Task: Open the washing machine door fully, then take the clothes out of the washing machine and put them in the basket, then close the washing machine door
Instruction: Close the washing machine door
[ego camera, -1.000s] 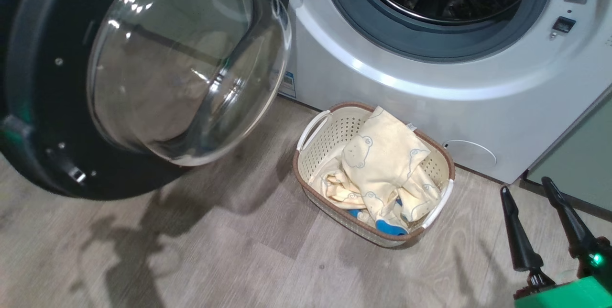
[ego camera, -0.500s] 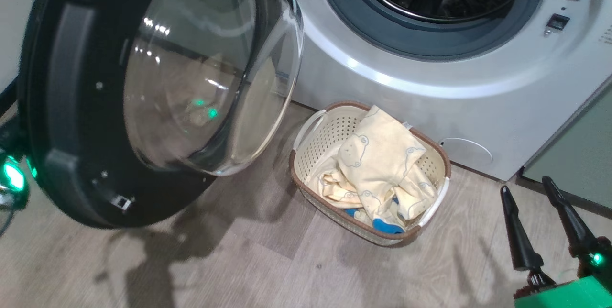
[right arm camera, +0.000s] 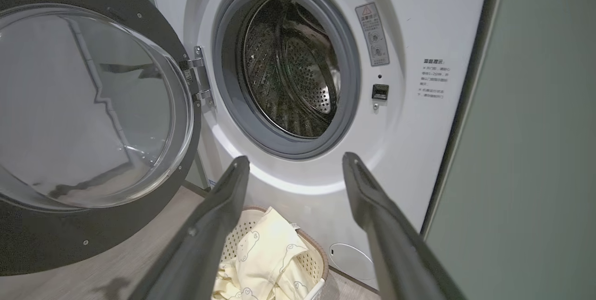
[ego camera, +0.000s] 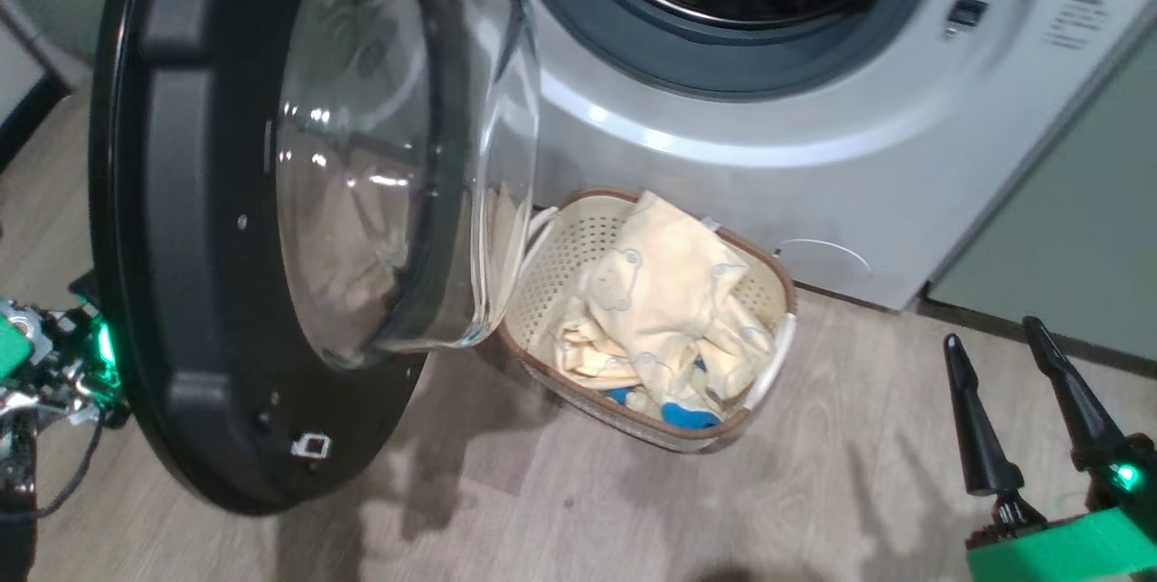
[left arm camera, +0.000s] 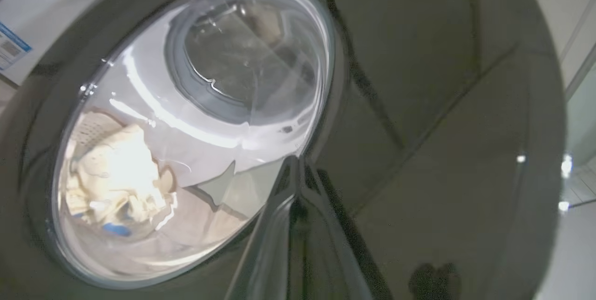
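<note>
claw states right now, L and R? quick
Left claw: shut, nothing between its fingers, tips close to the outside of the washing machine door; contact cannot be told.
Right claw: open, empty.

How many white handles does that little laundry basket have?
2. One handle is at the basket's end beside the open washing machine door. The other handle is at the opposite end, toward the green cabinet.
</note>
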Controlling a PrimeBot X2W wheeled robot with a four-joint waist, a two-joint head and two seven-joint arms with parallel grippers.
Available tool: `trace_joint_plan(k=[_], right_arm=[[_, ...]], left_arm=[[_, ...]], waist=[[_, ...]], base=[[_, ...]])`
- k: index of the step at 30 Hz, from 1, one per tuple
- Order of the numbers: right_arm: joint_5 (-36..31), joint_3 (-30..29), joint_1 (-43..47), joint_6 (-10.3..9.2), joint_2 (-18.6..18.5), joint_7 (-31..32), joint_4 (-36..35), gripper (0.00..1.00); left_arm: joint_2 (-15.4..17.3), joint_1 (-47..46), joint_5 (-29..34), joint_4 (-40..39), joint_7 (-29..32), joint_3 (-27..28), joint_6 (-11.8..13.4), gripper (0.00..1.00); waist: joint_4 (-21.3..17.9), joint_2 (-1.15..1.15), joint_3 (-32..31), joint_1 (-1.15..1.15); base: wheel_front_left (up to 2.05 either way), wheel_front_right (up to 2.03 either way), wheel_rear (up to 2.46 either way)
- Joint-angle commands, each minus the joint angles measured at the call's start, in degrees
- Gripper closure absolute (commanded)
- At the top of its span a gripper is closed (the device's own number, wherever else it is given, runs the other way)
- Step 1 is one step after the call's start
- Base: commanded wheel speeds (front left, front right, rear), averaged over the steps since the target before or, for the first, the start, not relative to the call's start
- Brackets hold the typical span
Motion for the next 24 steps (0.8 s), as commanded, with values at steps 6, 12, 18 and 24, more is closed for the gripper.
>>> trace_joint_plan(k=[6,12,18,24], right_arm=[[-0.42,0.79,-2.30,0.20,0.34,-0.38,-2.11,0.00],[-0.37,0.82,-2.52,0.20,1.05,-0.38,-2.09,0.00],[-0.33,0.91,-2.72,0.20,1.59,-0.38,-2.14,0.00],[-0.28,1.04,-3.08,0.20,2.23,-0.38,-2.28,0.00]], left_arm=[[1.60,-0.79,-0.54,-5.09,1.36,1.34,0.86,1.00],[1.01,-0.88,-0.64,-6.77,1.68,0.66,1.39,1.00],[0.21,-1.81,-0.66,-7.78,1.23,0.18,2.28,1.00],[-0.66,-4.43,0.07,-7.91,0.17,-0.83,2.98,1.00]], waist=[[-4.07,0.00,0.39,0.00],[-7.66,0.00,0.42,0.00],[-11.11,0.00,0.66,0.00],[-14.88,0.00,1.43,0.00]], base=[[0.00,0.00,0.00],[0.00,0.00,0.00],[0.00,0.00,0.00],[0.00,0.00,0.00]])
